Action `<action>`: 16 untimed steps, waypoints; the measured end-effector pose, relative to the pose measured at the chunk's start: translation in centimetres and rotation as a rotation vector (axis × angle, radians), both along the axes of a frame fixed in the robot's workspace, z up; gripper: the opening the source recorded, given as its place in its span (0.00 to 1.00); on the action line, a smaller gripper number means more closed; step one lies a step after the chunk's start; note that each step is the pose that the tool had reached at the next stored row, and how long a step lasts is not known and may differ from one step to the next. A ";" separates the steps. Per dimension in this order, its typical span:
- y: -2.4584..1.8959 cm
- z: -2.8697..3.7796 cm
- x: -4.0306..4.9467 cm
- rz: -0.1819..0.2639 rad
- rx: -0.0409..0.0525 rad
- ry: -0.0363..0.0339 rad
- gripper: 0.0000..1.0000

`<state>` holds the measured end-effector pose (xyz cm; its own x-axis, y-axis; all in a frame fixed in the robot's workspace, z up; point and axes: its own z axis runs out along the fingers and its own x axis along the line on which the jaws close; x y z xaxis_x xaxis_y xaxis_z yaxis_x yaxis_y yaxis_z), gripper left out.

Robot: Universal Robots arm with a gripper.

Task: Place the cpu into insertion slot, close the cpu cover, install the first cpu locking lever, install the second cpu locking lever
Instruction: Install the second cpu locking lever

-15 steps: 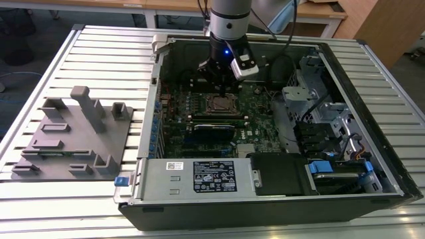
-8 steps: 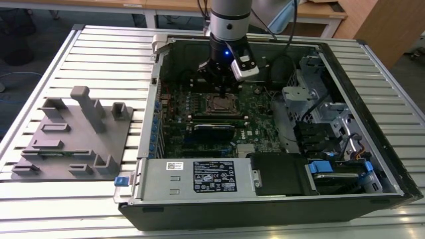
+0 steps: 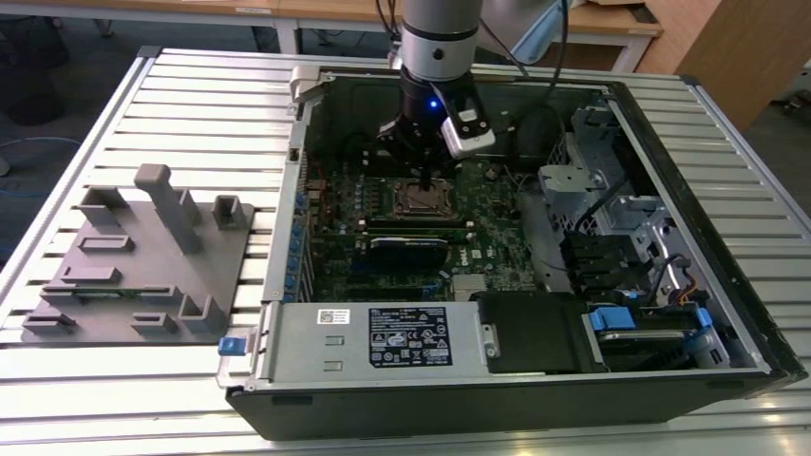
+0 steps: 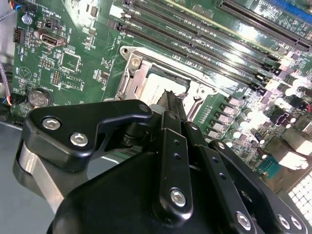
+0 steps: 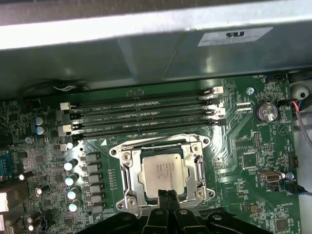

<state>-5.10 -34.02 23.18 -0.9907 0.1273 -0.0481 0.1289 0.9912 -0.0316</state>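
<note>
Silver-grey square cpu [image 5: 165, 171] lies seated in the dark metal-rimmed insertion slot [image 5: 127, 161] under the closed silvery cpu cover [image 5: 199, 170], while my black gripper [image 5: 168, 195], fingers pressed together, hovers at the socket edge, levers pending.

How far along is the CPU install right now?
Done: the cpu sits in the insertion slot, with the cpu cover down around it. In hand: the hand is at the socket's edge, holding nothing visible. Whether either locking lever is latched, I cannot tell.
</note>
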 end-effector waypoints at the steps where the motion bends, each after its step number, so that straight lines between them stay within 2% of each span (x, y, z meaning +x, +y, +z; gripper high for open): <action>1: -0.06 0.00 0.00 0.000 0.0000 0.0000 0.10; 16: -1.02 0.00 0.00 0.000 0.0000 0.0000 0.10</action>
<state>-5.10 -35.03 23.18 -0.9907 0.1273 -0.0481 0.1289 0.9911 -0.0316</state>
